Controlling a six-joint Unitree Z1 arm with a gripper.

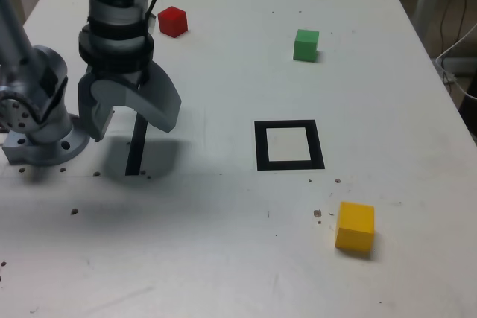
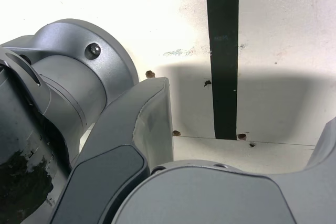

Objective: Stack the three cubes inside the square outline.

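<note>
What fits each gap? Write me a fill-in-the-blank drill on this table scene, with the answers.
1. The square outline holds ____ cubes.
2. In the exterior view, the cube nearest the arm's base is the ____ one.
3. The gripper hangs open above the black ____.
4. The yellow cube sits nearer the camera than the green cube and the ____ cube.

Answers: no; red; strip; red

White table (image 1: 246, 258), speckled with holes; cables (image 1: 456, 57) off right edge.
</note>
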